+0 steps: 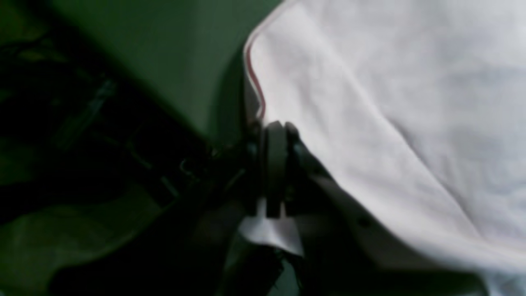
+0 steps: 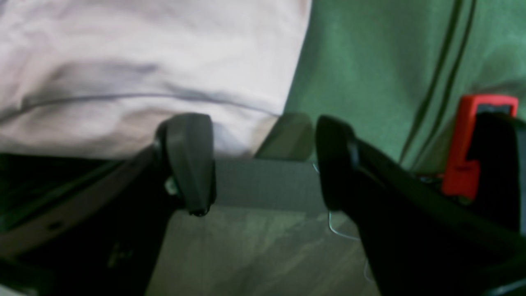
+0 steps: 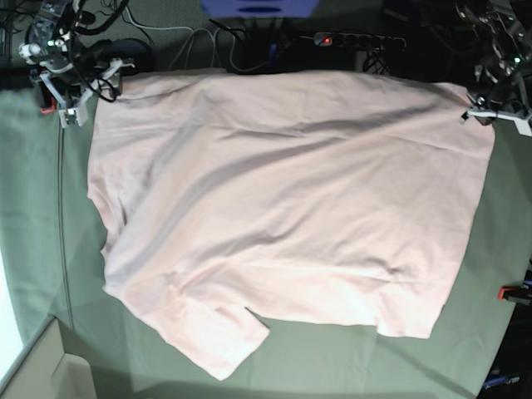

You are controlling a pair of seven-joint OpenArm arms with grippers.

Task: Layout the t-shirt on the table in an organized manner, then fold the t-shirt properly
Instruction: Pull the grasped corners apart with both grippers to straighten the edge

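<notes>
1. While spread plain side up over the table (image 3: 33, 208), the t-shirt (image 3: 291, 199) lies creased, one sleeve crooked.
2. Left gripper (image 1: 274, 164): pinched on a shirt corner.
3. Right gripper (image 2: 263, 164): jaws wide apart, empty, beside the hem.
4. Risk: a one-sided pull could skew the cloth.

A black power strip (image 3: 359, 39) with a lit red switch lies along the top edge of the base view; tangled dark cables (image 3: 218, 43) run beside it toward a blue box (image 3: 258, 7); a red clamp (image 3: 514, 293) sits at the right edge; another red clamp (image 2: 468, 144) shows in the right wrist view, upright; a loose pale thread (image 2: 341, 230) hangs nearby.
</notes>
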